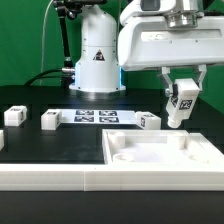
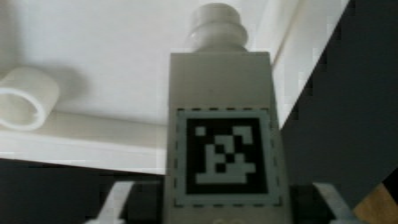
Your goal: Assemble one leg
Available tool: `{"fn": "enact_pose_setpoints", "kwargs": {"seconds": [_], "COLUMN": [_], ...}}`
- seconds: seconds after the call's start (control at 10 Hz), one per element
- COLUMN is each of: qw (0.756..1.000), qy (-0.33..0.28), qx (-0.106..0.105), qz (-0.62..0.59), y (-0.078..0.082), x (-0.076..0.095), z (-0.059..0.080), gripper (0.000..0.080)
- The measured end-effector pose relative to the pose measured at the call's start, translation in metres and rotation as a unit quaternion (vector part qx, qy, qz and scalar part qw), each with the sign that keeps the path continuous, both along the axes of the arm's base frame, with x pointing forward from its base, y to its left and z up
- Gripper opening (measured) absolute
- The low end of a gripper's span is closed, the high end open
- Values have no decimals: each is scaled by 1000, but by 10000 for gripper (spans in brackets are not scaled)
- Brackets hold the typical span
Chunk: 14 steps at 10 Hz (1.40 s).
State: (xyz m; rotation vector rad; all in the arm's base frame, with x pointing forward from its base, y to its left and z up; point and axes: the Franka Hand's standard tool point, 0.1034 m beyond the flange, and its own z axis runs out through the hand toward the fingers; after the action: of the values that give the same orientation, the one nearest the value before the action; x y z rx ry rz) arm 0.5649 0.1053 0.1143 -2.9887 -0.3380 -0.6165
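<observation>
a: where is the leg (image 1: 181,113) right now?
b: up in the air, tilted, its tag facing the exterior camera, with the pincer (image 1: 183,100) clenched on it. the wrist view agrees: the leg fills the frame, gripped on both sides, its knobbed end pointing away from the camera.
a: so how far along is the job?
b: i judge the pick-up done and the joining not yet begun. the leg hangs near the far edge of the white panel (image 1: 160,165) and touches nothing. in the wrist view a round socket (image 2: 31,95) at a panel corner sits beside the leg's tip, not under it. lining up, lowering and seating it are all left to do.
a: any containers, anything inside them?
b: no true container. the panel's recessed corners come closest, and the ones i can see hold nothing.
a: and further out?
b: four more small blocks (image 1: 51,121) lie loose on the black counter (image 1: 40,145). one is just beside the panel's far edge. three are well apart from it, toward the exterior view's left. the marker board (image 1: 95,116) lies between them.
</observation>
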Motion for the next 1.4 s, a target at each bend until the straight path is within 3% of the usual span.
{"fn": "enact_pose_setpoints", "kwargs": {"seconds": [0.3,0.4,0.8,1.4], "qw": [994,996,995,995], "qy": [-106,-91,-96,-93], "qx": [8,7,14,15], "qz": [-7,-7,-16,-13], "y": [-7,-8,-8,-2], "x": [3,-1,55,52], "z": [0,-12,0,-10], "gripper": [294,294,294,294]}}
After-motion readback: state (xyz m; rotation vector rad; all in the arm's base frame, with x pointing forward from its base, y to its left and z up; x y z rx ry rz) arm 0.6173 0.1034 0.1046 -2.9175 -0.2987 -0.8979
